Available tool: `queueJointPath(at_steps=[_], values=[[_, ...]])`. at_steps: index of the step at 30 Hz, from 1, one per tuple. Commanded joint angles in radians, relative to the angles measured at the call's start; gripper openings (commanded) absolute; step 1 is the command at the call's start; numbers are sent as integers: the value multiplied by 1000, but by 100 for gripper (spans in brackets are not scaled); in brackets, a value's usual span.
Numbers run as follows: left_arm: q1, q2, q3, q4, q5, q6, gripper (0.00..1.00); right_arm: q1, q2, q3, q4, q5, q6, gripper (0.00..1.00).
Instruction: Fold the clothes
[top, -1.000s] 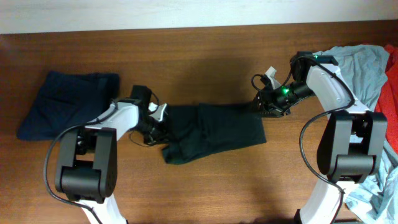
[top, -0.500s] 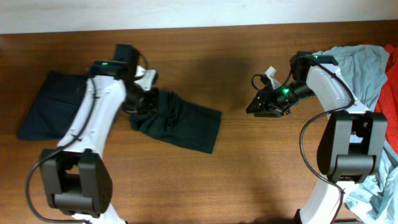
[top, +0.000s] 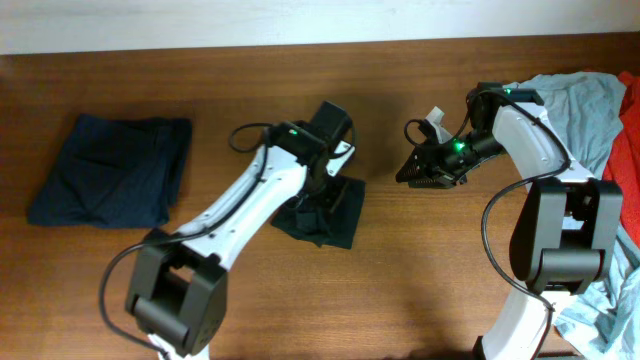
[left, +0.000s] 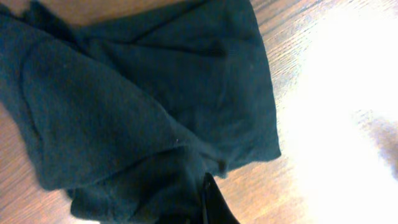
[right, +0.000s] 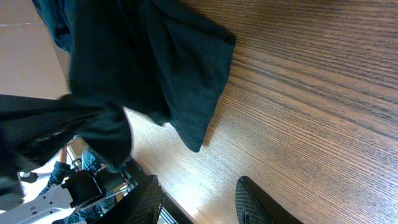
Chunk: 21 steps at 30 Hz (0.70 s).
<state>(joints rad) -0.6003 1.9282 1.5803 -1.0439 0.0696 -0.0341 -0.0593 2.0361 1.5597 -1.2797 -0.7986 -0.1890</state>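
The black T-shirt (top: 335, 218) lies as a small folded-over bundle at the table's middle; the left wrist view fills with its dark cloth (left: 143, 106). My left gripper (top: 322, 192) reaches across onto the bundle and is shut on a fold of it, with one dark finger (left: 210, 202) showing among the cloth. My right gripper (top: 412, 172) hovers to the right of the shirt, apart from it, open with bare wood between its fingers. In the right wrist view that gripper (right: 198, 186) looks past the shirt's edge (right: 186, 81).
A folded dark-navy garment (top: 110, 168) rests at the far left. A light-blue garment (top: 580, 110) and a red one (top: 628, 135) are heaped at the right edge behind the right arm, with more light-blue cloth (top: 600, 295) at the lower right.
My left arm has moved slightly left and then right to the table's middle, dragging the shirt away from the right gripper and folding it into a smaller bundle. The right arm has stayed put.
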Motion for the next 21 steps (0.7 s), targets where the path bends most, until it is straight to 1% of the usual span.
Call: queueJointPath(at_steps=[1, 2, 3, 8, 10, 13, 15, 21], values=[[-14, 54, 16, 35, -15, -6, 5, -2, -31, 14, -8, -2, -17, 44], [-15, 63, 16, 43, -15, -6, 7, -2, -31, 14, -8, -2, -17, 44], [-15, 69, 16, 51, -14, -6, 11, -2, -31, 14, -8, -2, -17, 44], [-23, 71, 16, 66, -10, -15, 13, -2, -31, 14, -7, -2, -17, 44], [-32, 77, 16, 76, 1, -31, 18, -2, -31, 14, -7, -2, -17, 44], [-58, 100, 16, 87, 2, -32, 21, -2, -31, 14, -7, -2, -17, 44], [-74, 114, 16, 90, 2, -32, 26, -2, -31, 14, -7, -2, -17, 44], [-84, 121, 27, 100, -14, -32, 27, -2, -31, 14, -8, -2, -17, 45]])
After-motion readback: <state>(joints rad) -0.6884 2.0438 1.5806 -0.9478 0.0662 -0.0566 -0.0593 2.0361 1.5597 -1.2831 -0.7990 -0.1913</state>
